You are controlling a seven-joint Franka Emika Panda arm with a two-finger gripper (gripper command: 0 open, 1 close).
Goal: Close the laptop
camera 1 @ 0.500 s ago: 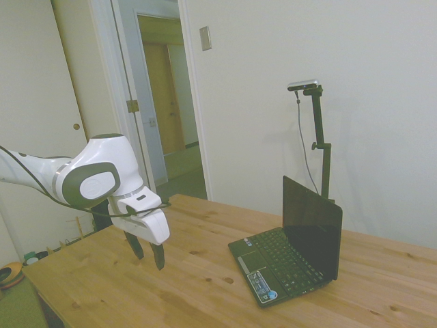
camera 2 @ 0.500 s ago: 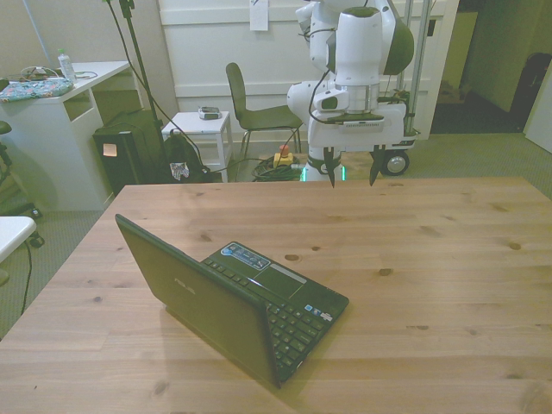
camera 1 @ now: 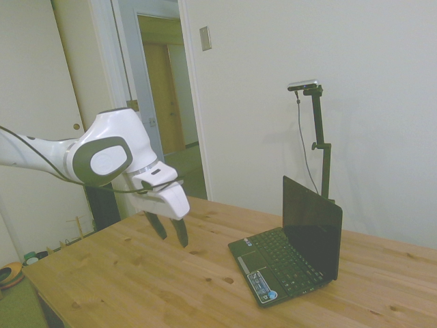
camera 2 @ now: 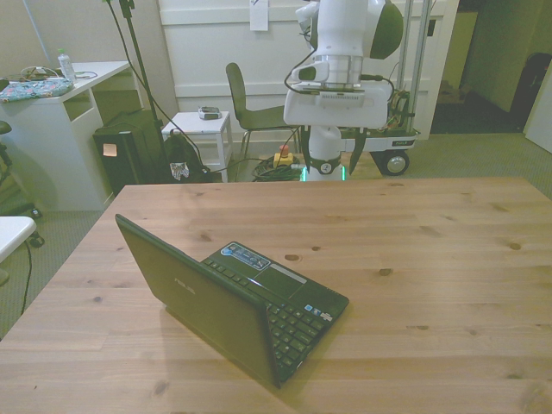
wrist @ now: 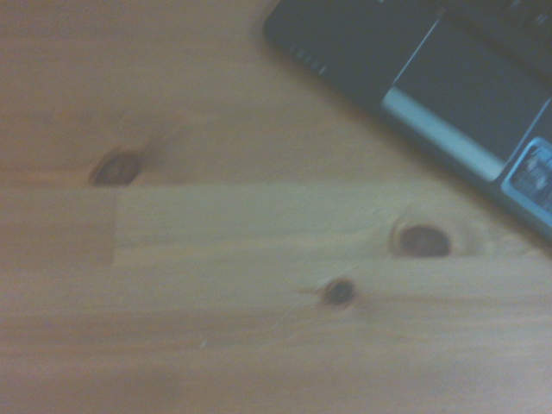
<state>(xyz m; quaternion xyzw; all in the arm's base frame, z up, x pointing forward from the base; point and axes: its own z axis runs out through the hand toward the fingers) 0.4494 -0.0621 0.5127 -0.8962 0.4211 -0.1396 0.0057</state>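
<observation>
The laptop (camera 1: 293, 254) stands open on the wooden table (camera 2: 431, 259), its dark screen about upright and its keyboard facing the arm. In the front view the laptop (camera 2: 228, 302) shows the glossy back of its lid, with blue and white stickers along the palm rest. My gripper (camera 1: 174, 239) hangs open above the table, apart from the laptop and on its keyboard side, with nothing between its fingers. From the front, the gripper (camera 2: 332, 166) is over the table's far edge. The wrist view catches a blurred corner of the laptop (wrist: 448, 78) with its touchpad and a blue sticker.
Behind the table stand a dark chair (camera 2: 259, 108), a small white stool (camera 2: 200, 125), a black bin (camera 2: 129, 151) and a white desk (camera 2: 60, 112). Dark knots (wrist: 420, 240) mark the wood under the wrist.
The gripper has risen and moved toward the laptop; in the front view it has shifted a little to the left. The laptop has not moved.
</observation>
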